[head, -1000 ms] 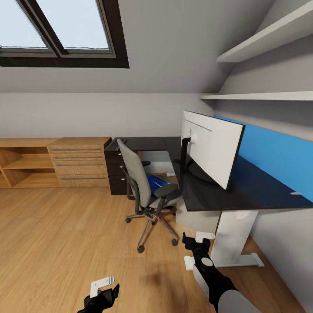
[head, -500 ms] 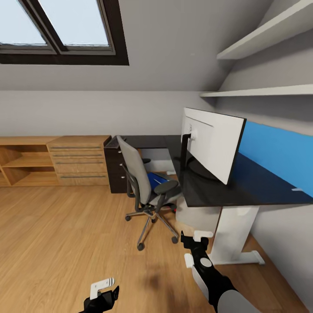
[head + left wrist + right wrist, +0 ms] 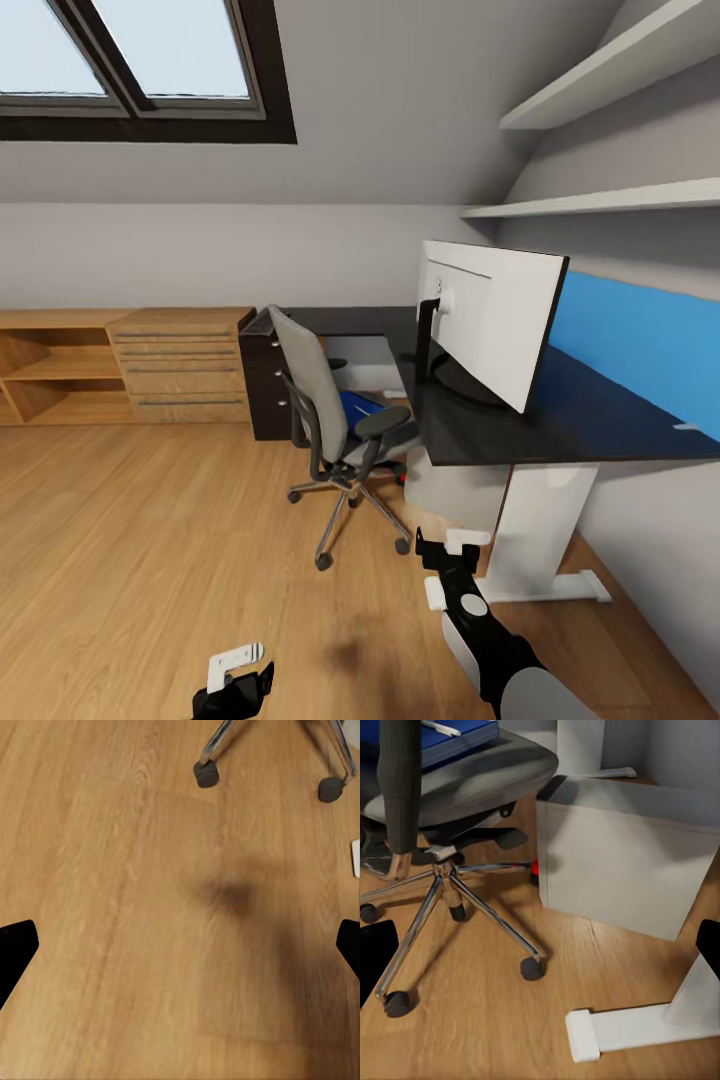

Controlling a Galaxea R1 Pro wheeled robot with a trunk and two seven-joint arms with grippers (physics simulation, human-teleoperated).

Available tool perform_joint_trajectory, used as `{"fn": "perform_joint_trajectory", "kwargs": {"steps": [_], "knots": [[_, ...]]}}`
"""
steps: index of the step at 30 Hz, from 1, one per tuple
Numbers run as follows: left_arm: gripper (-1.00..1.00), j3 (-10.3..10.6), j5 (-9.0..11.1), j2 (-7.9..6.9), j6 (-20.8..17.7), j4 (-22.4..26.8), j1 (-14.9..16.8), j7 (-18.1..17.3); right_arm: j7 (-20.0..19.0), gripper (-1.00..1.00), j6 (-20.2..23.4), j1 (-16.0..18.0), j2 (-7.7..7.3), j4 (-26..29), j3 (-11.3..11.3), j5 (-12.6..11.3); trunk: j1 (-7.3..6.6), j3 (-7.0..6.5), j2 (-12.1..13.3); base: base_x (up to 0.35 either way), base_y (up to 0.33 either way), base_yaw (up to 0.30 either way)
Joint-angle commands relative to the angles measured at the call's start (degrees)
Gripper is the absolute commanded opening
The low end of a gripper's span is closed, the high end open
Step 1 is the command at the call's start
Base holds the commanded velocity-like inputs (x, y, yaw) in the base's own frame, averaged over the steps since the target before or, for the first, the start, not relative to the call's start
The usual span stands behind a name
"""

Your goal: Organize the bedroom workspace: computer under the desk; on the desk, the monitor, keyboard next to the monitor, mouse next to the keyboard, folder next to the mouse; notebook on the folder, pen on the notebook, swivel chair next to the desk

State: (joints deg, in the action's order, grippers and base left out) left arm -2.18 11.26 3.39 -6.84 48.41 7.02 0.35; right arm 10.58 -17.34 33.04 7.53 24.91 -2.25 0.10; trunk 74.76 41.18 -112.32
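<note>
The swivel chair (image 3: 328,418) stands at the black-topped desk (image 3: 480,432), with the blue folder (image 3: 357,409) lying on its seat. On the desk stands the monitor (image 3: 492,318), its white back toward me. Under the desk sits the white computer (image 3: 455,492). In the right wrist view a white pen (image 3: 441,728) lies on the folder (image 3: 450,741) above the chair's star base (image 3: 444,881). My right gripper (image 3: 450,567) hangs open, low, near the desk's white leg (image 3: 540,525). My left gripper (image 3: 237,668) is open over bare floor. Keyboard, mouse and notebook are out of view.
A light wood cabinet (image 3: 180,365) with an open shelf unit lines the far wall, and dark drawers (image 3: 262,385) stand beside it. Wall shelves (image 3: 600,200) hang above the desk. The desk's white foot (image 3: 619,1029) and chair casters (image 3: 206,772) rest on the wood floor.
The whole view has shifted slightly, so the camera has moved: desk and chair sit a little higher in the picture. My left gripper sits a bit lower in the picture.
</note>
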Motion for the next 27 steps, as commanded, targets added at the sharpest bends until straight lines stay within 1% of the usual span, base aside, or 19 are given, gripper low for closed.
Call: {"fn": "perform_joint_trajectory", "kwargs": {"steps": [1, 9, 17, 21, 27], "knots": [[1.0, -0.1, 0.6, 0.02, -0.4, 0.1, 0.0, 0.0, 0.4, 1.0, -0.1, 0.0, -0.01, 0.0, -0.3, 0.0, 0.22, 0.24, -0.4, 0.0, 0.0, 0.0], [1.0, -0.1, 0.5, 0.01, -0.4, 0.0, 0.0, -0.2, 0.5, 1.0, -0.1, 0.0, 0.02, 0.7, -0.4, 0.0, 1.98, 1.68, -3.7, 0.0, 0.0, 0.0], [1.0, -0.1, 0.5, -0.03, -0.5, 0.0, 0.0, -0.3, 0.6, 1.0, 0.2, 0.1, 0.03, 5.1, -0.6, 0.1, 3.73, 3.11, -6.9, 0.0, 0.0, 0.0], [1.0, -0.1, 0.5, -0.04, -0.5, 0.0, 0.0, -0.2, 0.7, 1.0, 1.0, 0.1, 0.04, 6.4, -0.8, 0.3, 4.61, 3.83, -8.5, 0.0, 0.0, 0.0], [1.0, -0.1, 0.5, -0.03, -0.5, 0.0, 0.0, -0.1, 0.5, 1.0, 3.9, 0.1, -0.1, 7.5, -0.9, 0.4, 5.93, 4.91, -10.9, 0.0, 0.0, 0.0]]}}
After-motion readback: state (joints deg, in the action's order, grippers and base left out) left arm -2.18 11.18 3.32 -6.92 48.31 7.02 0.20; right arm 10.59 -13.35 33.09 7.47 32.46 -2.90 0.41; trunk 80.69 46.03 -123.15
